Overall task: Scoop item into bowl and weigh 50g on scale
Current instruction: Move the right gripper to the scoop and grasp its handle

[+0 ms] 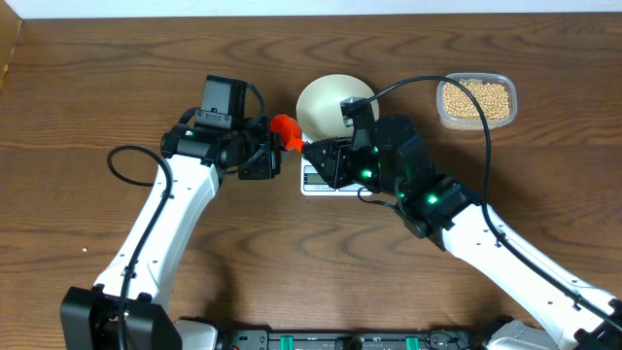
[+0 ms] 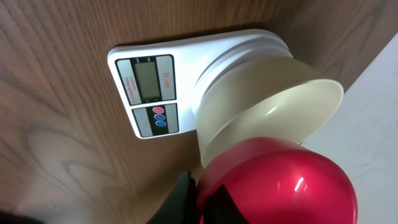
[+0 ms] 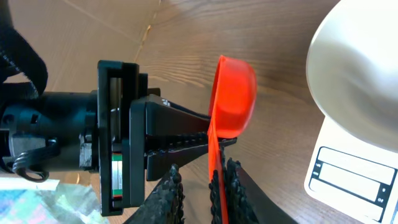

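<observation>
The left pincer [image 1: 277, 146] is clamping the red scoop [image 3: 235, 93], holding it just off the white bowl [image 1: 330, 102] at the bowl's 9 o'clock. The right pincer [image 3: 200, 173] is standing narrowly apart, with the scoop's handle running down between its fingers [image 3: 174, 193] and a gap showing on one side. The bowl is sitting on the 12 o'clock end of the scale [image 2: 186, 50] on the wooden counter [image 1: 78, 117], and the beans [image 1: 476, 100] are lying in the clear tub [image 1: 438, 107], well apart at the bowl's 3 o'clock.
</observation>
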Available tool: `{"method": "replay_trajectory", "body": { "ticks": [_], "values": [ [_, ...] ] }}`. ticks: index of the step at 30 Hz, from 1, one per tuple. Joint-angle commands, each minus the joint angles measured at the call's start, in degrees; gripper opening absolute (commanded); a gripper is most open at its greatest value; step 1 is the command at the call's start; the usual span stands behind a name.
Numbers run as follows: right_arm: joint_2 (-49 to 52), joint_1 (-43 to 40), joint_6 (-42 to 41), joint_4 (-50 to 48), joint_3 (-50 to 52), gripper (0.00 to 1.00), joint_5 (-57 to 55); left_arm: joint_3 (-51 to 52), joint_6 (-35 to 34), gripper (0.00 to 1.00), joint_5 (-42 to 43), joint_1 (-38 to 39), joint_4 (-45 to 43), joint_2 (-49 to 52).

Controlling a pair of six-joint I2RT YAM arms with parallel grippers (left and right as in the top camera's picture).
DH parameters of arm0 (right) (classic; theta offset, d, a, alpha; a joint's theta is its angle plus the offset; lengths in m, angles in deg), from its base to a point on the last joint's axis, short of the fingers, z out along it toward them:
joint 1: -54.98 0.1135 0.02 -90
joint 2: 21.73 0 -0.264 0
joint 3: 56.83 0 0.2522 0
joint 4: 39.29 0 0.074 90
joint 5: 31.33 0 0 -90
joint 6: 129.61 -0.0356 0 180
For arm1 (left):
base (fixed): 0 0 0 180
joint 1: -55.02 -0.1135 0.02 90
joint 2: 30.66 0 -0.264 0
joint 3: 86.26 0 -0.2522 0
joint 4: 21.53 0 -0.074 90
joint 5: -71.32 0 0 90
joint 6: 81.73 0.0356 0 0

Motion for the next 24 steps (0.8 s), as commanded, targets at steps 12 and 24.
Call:
{"method": "replay_trajectory", "body": {
  "ticks": [12,24],
  "values": [
    [2.5,0.5,-4.0,-0.3,-1.1,0.14,0.2,-0.6,-0.1,0.07,0.5,0.1,0.5,-0.4],
    [2.5,0.6,-4.0,-1.4,-1.1,0.13,0.4,-0.6,0.1,0.07,0.5,0.1,0.6,-0.4]
  ]
}}
